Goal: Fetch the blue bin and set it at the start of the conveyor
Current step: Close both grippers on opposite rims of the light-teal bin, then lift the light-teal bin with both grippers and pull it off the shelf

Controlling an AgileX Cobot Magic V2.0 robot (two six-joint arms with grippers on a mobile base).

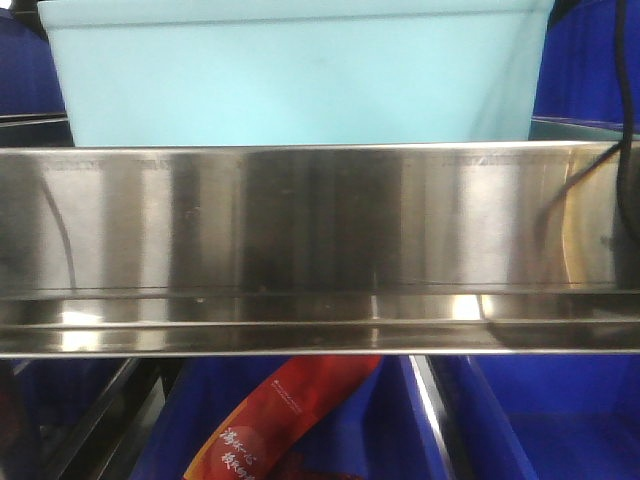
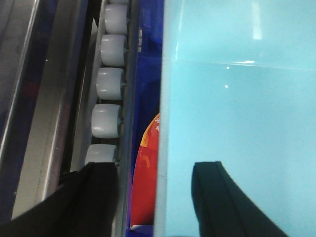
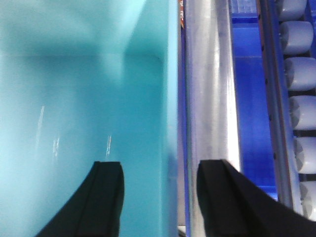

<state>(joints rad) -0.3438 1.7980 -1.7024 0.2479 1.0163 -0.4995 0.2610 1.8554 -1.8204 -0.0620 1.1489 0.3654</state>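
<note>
blue bin [image 1: 300,80] sitting on shelf behind steel rail [image 1: 320,230], long axis running left-right. left claw [image 2: 153,172] and right claw [image 3: 162,169] both gaping, each straddling opposite side wall; bin lying between arms, neither nearer.

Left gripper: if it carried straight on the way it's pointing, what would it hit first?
Probably the blue bin: the left gripper straddles its side wall, so the inner finger would likely reach the bin's inside surface first, though depth is unclear.

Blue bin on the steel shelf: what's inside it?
The blue bin shows only bare walls and floor, with one of each arm's black fingers inside; whatever lies beneath them is covered.
</note>
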